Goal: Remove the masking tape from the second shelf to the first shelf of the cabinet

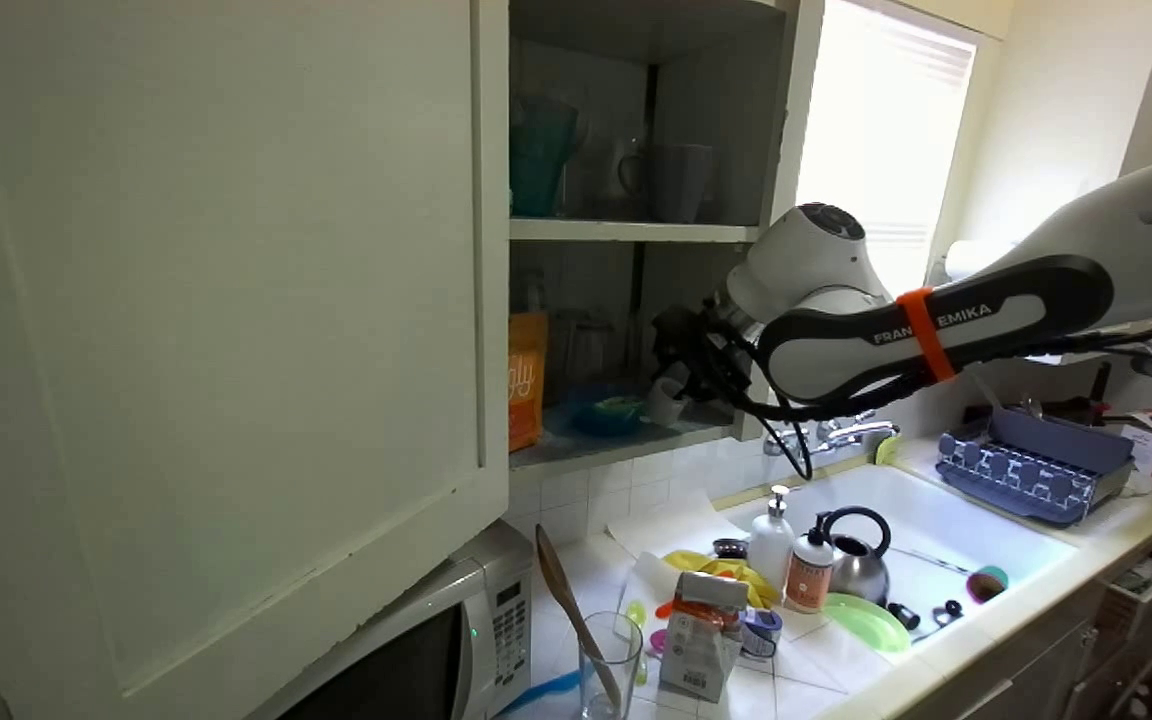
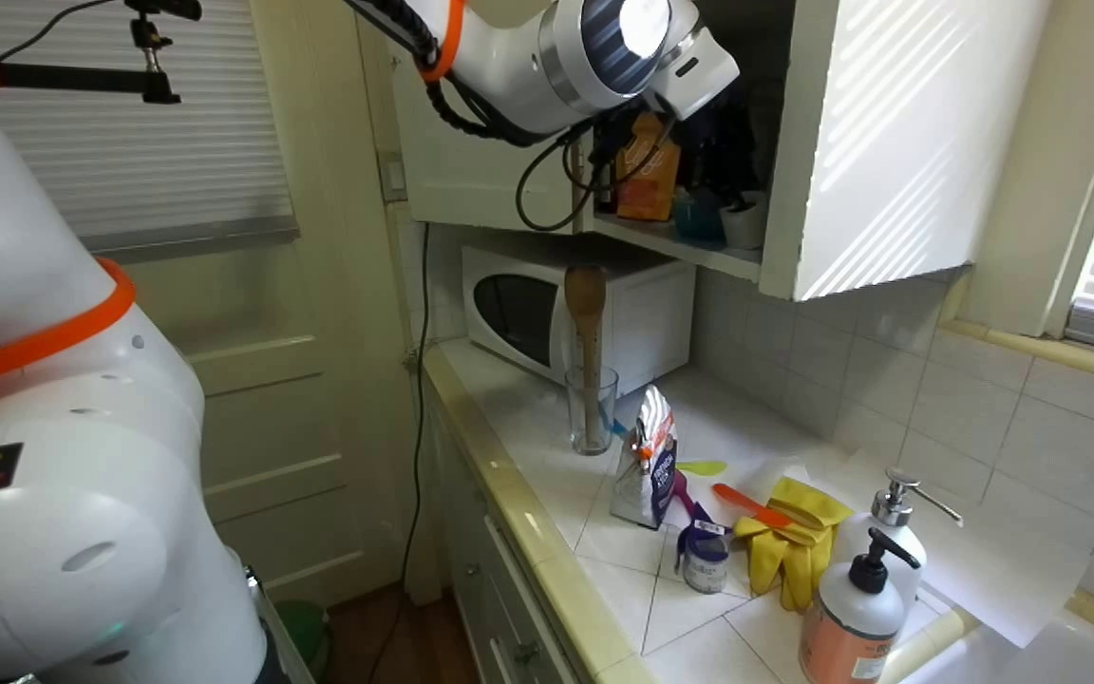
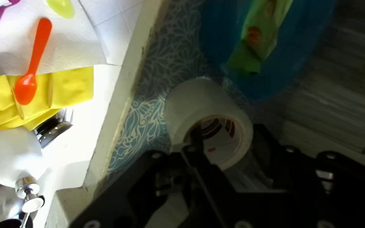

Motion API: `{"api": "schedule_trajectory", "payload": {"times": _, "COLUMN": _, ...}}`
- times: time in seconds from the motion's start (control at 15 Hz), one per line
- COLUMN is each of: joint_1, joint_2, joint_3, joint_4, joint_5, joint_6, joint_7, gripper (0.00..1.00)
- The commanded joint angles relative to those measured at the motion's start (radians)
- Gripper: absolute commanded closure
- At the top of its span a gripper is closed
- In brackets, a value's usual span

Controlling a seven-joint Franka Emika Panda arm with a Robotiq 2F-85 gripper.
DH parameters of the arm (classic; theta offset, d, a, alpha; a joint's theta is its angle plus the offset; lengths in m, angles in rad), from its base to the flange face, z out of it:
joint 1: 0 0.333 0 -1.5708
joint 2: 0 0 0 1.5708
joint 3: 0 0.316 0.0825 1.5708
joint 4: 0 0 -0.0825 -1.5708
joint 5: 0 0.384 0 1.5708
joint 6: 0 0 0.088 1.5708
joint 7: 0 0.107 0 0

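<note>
Evidently the masking tape [image 3: 188, 98] is down at the lower shelf [image 1: 626, 446], just beside the blue bowl [image 3: 217, 41]; whether it rests flat, I cannot tell. The pincer [image 3: 227, 134] is spread, one finger inside the core and one outside, probably because straddling the roll's wall needs less reach than spanning the whole roll.

Glaring window [image 1: 881, 120], dim cabinet interior [image 1: 726, 110]
</note>
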Motion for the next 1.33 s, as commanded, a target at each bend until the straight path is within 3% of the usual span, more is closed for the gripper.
{"api": "schedule_trajectory", "payload": {"times": 0.0, "joint_1": 0.028, "joint_2": 0.004, "joint_3": -0.026, "joint_4": 0.020, "joint_5": 0.032, "joint_6": -0.037, "joint_7": -0.018, "gripper": 0.24}}
{"api": "schedule_trajectory", "payload": {"times": 0.2, "joint_1": 0.017, "joint_2": -0.006, "joint_3": -0.013, "joint_4": 0.015, "joint_5": 0.014, "joint_6": -0.009, "joint_7": -0.018, "gripper": 0.01}}
{"api": "schedule_trajectory", "payload": {"times": 0.73, "joint_1": 0.024, "joint_2": -0.016, "joint_3": -0.008, "joint_4": 0.027, "joint_5": 0.024, "joint_6": 0.000, "joint_7": -0.038, "gripper": 0.00}}
{"api": "schedule_trajectory", "payload": {"times": 1.0, "joint_1": 0.118, "joint_2": -0.080, "joint_3": -0.030, "joint_4": -0.020, "joint_5": 0.157, "joint_6": -0.127, "joint_7": -0.136, "gripper": 0.00}}
{"api": "schedule_trajectory", "payload": {"times": 1.07, "joint_1": 0.154, "joint_2": -0.104, "joint_3": -0.036, "joint_4": -0.040, "joint_5": 0.215, "joint_6": -0.185, "joint_7": -0.185, "gripper": 0.00}}
{"api": "schedule_trajectory", "payload": {"times": 1.27, "joint_1": 0.184, "joint_2": -0.207, "joint_3": -0.011, "joint_4": -0.083, "joint_5": 0.246, "joint_6": -0.372, "joint_7": -0.204, "gripper": 0.00}}
